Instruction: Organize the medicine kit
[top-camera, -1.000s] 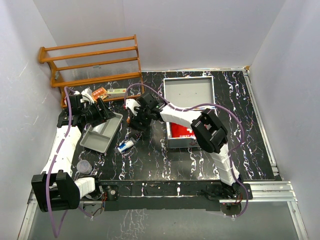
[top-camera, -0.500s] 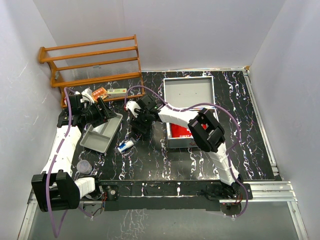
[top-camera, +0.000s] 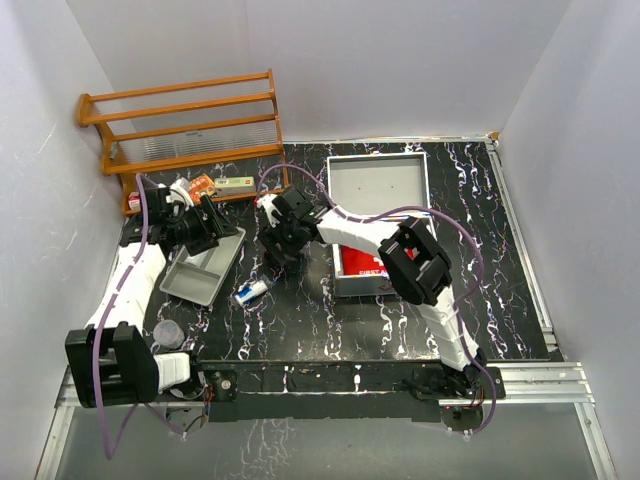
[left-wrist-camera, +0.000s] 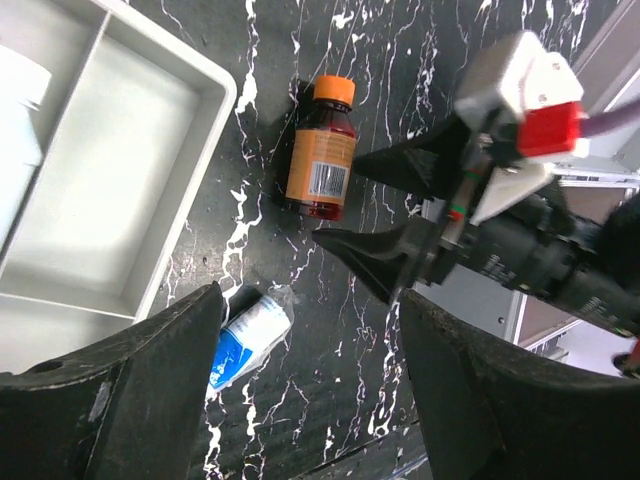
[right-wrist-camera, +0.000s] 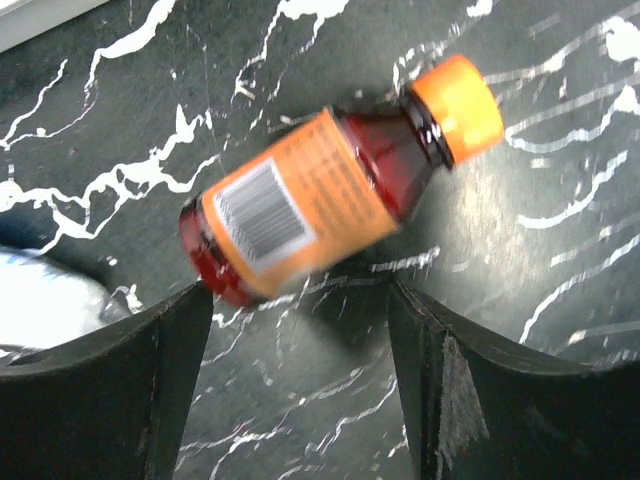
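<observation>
An amber medicine bottle with an orange label and cap lies on its side on the black marble table; it also shows in the left wrist view. My right gripper is open just above it, with the bottle between and ahead of the fingers. In the top view the right gripper hides most of the bottle. A blue and white tube lies near it. My left gripper is open and empty above the grey tray. The open first-aid case stands to the right.
A wooden rack stands at the back left, with small boxes at its foot. A small round container sits near the left arm's base. The tray holds a white item at its far end.
The right wrist has turned and shifted slightly towards the front over the bottle. The left gripper has edged slightly to the right over the tray. Both grippers stay open.
</observation>
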